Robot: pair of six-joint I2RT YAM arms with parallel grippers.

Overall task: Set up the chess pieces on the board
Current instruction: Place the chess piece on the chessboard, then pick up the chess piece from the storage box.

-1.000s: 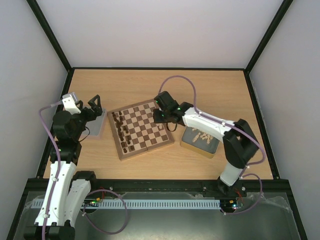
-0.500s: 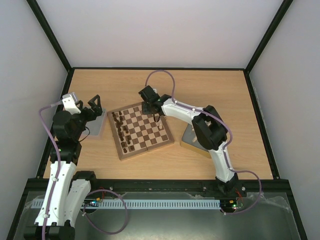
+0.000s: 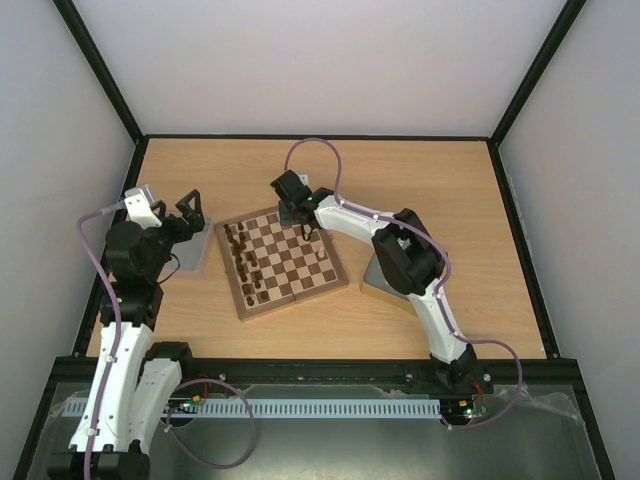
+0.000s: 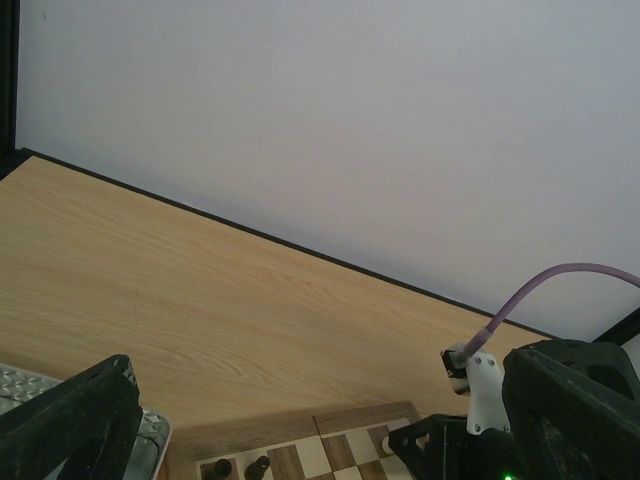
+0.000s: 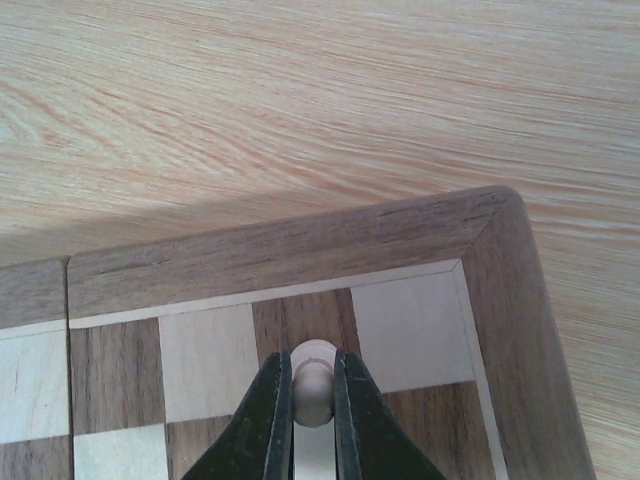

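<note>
At the right gripper [image 5: 312, 368]: black fingers [image 5: 270, 410] pinched tight onto a pale piece [image 5: 312, 392], with its rounded head showing between the tips. Under it, a dark square in the edge row of the board [image 5: 300, 250], second in from the corner. Standing on that square or held just above it, hard to say from this angle. Past the brown border, bare table [image 5: 300, 90].

Seen from above: gripper at the far edge of the board, toward its right corner. Behind it, the arm [image 3: 400, 250] bent over the right tin [image 3: 372, 284], which is mostly hidden beneath. Along the board's left side, dark pieces [image 3: 243, 262] standing in two files.

Over at the left gripper [image 3: 190, 207]: spread wide, with nothing between the fingers. Raised above the left tin [image 3: 192, 256], which lies just beside the board's left edge. In its own wrist view, one finger in each lower corner, with a corner of that tin and a strip of board low in the picture.
</note>
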